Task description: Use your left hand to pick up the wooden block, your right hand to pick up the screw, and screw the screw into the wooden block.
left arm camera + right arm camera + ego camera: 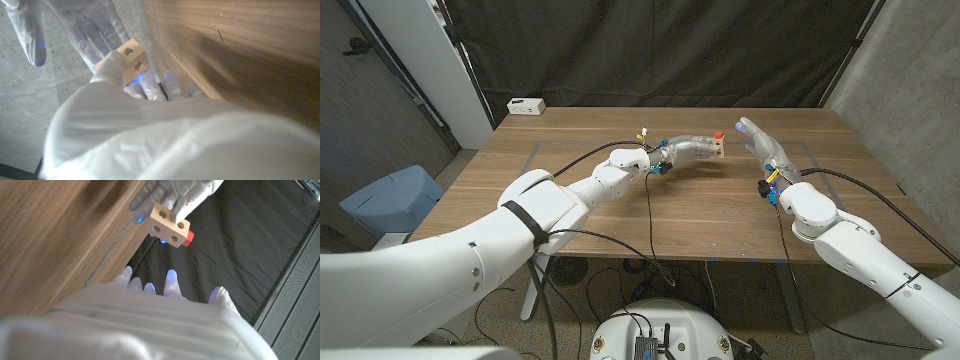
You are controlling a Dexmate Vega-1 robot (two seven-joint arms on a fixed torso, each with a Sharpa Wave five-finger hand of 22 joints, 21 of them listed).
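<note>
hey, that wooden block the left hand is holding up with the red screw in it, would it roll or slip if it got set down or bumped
The wooden block looks oblong with flat faces, so it would probably sit still rather than roll. The red screw juts from one side, so it might rock if laid on that side. The left hand wears a smooth glove, so a light pinch could let it slip.

1 wooden block (719, 150), 1 red screw (720, 133), 1 white box (526, 105), 1 table (620, 215).

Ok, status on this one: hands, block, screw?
Left hand holds block above table. Red screw sits in block. Right hand open, beside it. Nothing between.
</note>
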